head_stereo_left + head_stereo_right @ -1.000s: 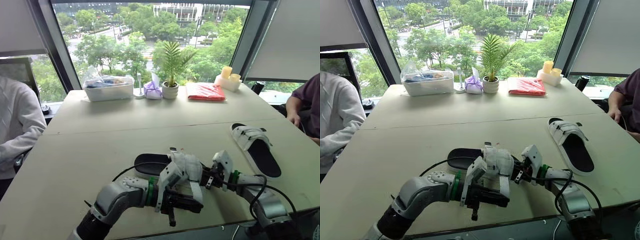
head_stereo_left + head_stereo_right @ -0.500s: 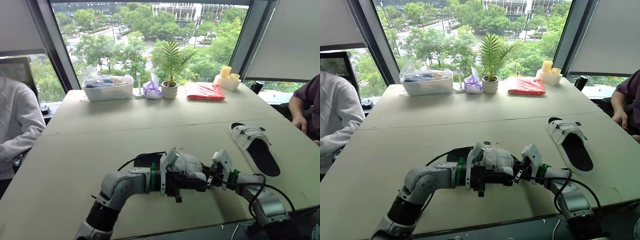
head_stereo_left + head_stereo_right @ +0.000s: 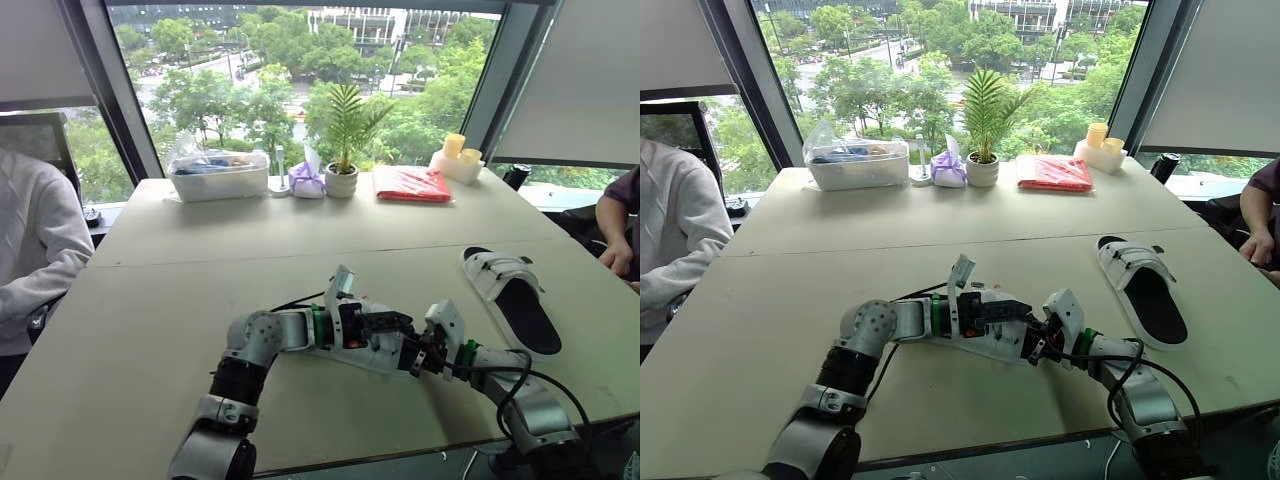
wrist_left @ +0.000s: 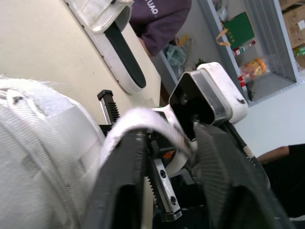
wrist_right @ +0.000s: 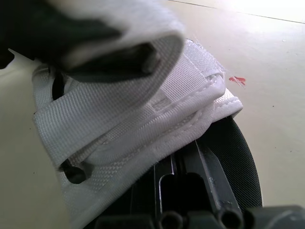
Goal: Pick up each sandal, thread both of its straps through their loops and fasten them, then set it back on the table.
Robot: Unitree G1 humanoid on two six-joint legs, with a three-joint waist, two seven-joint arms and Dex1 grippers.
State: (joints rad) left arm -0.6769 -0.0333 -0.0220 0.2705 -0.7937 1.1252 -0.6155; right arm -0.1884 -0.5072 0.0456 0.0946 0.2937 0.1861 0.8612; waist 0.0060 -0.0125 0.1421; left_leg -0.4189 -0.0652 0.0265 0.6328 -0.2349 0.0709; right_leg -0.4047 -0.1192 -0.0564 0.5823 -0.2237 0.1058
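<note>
Sandal near centre of worktop: light, sole stiff, strap floppy (webbing probably slips). Right hand shut, tucked in under the straps. Left hand apart around strap. Best hold: strap tip.

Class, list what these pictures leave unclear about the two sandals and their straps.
Near sandal: in the head views the left tool and right tool cover its straps, so whether they are threaded cannot be judged.
Right wrist view: a blurred dark shape hides where the strap ends.
Far sandal: too small in the head views to tell whether its straps are fastened.
</note>
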